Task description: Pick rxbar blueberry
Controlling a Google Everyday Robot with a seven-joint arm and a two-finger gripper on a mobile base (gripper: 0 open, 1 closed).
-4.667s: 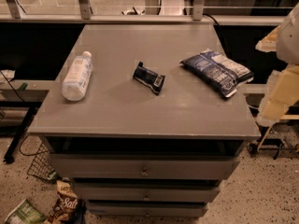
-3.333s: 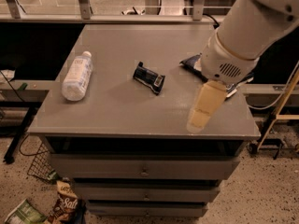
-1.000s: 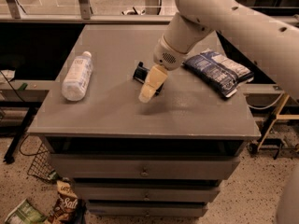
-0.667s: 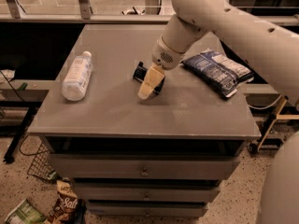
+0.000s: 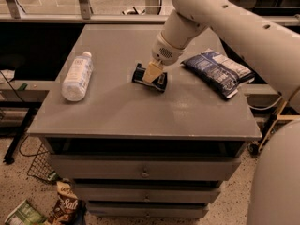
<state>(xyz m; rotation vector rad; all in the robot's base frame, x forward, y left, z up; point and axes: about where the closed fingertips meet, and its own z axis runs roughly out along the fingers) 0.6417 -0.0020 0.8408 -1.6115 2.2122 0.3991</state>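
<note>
The rxbar blueberry is a small flat dark bar lying near the middle of the grey table top. My gripper is a tan tip at the end of the large white arm that reaches in from the upper right. It is down on the middle of the bar and covers its centre. Only the bar's two ends show on either side of the gripper.
A white plastic bottle lies on its side at the table's left. A blue-and-white crinkled bag lies at the right. Drawers are below the top. Snack bags and a wire basket are on the floor at left.
My arm swung in from the right edge, crossed the table leftward, and the gripper came down from the bar's near side onto its middle. The bar, bottle and bag have stayed put.
</note>
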